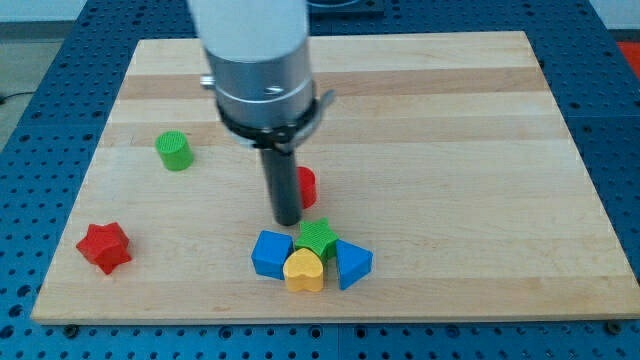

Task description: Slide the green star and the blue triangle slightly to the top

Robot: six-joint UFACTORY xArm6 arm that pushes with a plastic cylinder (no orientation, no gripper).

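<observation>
Rod (pixel 282 180) half hides red block (pixel 306 187) behind it.

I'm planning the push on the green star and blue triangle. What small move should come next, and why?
Probably bring my tip round to the view's bottom of the cluster. It now sits just above the green star, on the wrong side for pushing upward. The blue triangle lies at the star's lower right, with the yellow heart and blue cube packed alongside.
</observation>
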